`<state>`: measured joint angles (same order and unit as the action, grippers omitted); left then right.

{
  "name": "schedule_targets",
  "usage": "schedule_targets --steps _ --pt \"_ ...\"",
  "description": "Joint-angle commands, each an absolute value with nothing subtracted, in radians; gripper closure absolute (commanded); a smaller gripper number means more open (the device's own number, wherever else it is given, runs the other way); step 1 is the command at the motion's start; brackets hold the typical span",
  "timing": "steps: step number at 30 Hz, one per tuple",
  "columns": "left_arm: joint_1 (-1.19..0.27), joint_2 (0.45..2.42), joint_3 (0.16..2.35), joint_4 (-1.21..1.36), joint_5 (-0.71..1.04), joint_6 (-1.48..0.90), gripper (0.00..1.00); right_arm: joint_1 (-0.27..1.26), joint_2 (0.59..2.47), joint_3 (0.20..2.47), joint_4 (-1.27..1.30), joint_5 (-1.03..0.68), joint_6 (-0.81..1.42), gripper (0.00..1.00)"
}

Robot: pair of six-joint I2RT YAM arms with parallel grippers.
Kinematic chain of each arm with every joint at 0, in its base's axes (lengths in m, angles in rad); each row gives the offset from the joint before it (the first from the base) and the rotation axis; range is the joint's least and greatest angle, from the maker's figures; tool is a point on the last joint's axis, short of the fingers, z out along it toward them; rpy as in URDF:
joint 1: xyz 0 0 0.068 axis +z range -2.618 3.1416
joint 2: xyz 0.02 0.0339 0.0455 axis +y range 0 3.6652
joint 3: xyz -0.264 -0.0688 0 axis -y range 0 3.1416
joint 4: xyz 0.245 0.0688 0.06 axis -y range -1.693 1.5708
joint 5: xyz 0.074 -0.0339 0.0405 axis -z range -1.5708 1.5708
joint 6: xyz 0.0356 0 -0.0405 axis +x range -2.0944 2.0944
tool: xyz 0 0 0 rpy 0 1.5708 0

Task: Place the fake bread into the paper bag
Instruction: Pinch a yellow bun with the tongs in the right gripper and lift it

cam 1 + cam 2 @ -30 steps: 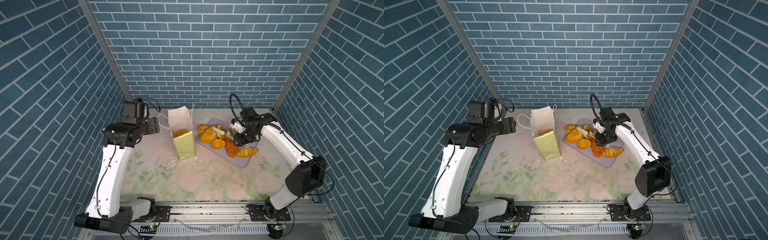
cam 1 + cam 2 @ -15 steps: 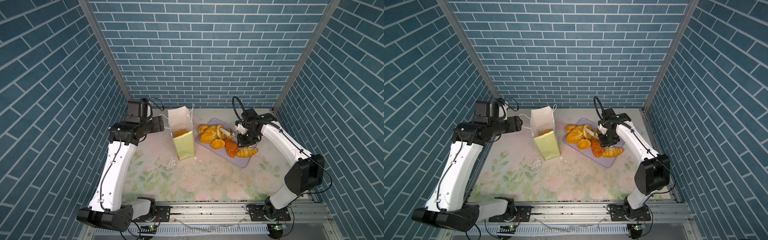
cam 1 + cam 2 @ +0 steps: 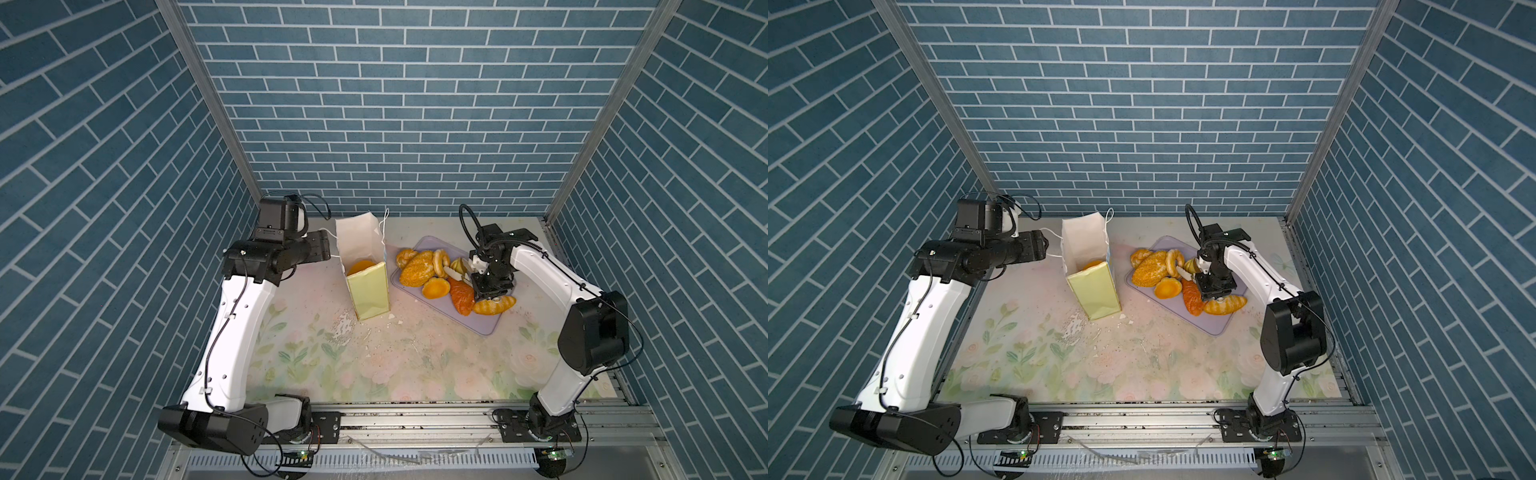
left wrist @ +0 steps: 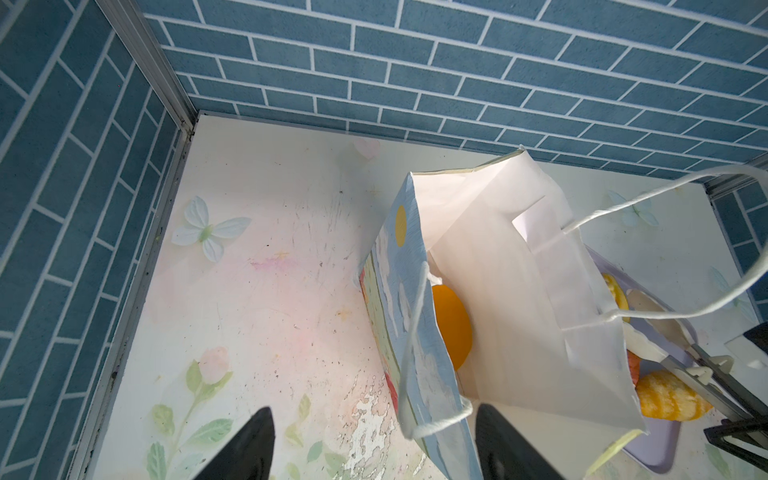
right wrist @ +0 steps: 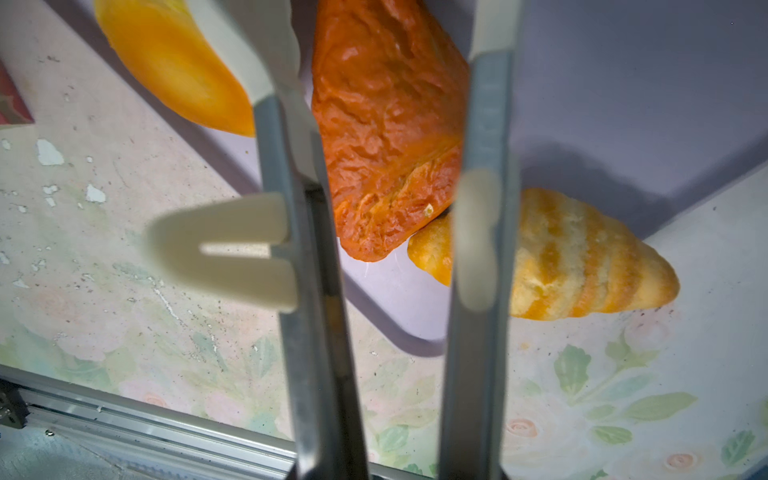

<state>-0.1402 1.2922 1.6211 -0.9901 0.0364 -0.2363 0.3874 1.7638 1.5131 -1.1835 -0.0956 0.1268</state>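
right wrist: right hand [image 5: 382, 41] straddles red croissant [image 5: 386, 137], grip unclear; left wrist: left hand [image 4: 374, 415] wide open.

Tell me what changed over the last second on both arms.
The right gripper carried the tongs toward the near end of the tray; they now straddle the dark orange croissant, which is not yet lifted. The left gripper, open, moved closer to the bag. The bag stayed upright with an orange piece inside, and the other bread stayed on the tray.
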Motion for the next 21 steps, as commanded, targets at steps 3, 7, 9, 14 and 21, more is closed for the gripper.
schedule_targets --steps 3,7,9,14,21 --pt "-0.137 1.288 1.62 -0.977 0.016 -0.242 0.22 0.379 1.798 1.516 -1.166 -0.046 0.153 0.63" --pt "-0.136 1.283 1.613 -0.978 0.009 -0.245 0.22 0.374 1.809 1.499 -1.151 -0.041 0.158 0.64" --pt "-0.137 1.285 1.62 -0.98 0.011 -0.248 0.22 0.37 1.81 1.487 -1.143 -0.053 0.159 0.65" --pt "-0.137 1.278 1.626 -0.989 -0.004 -0.251 0.22 0.362 1.801 1.461 -1.158 -0.058 0.156 0.67" --pt "-0.136 1.274 1.611 -0.981 -0.007 -0.256 0.22 0.342 1.772 1.417 -1.139 -0.079 0.163 0.68"
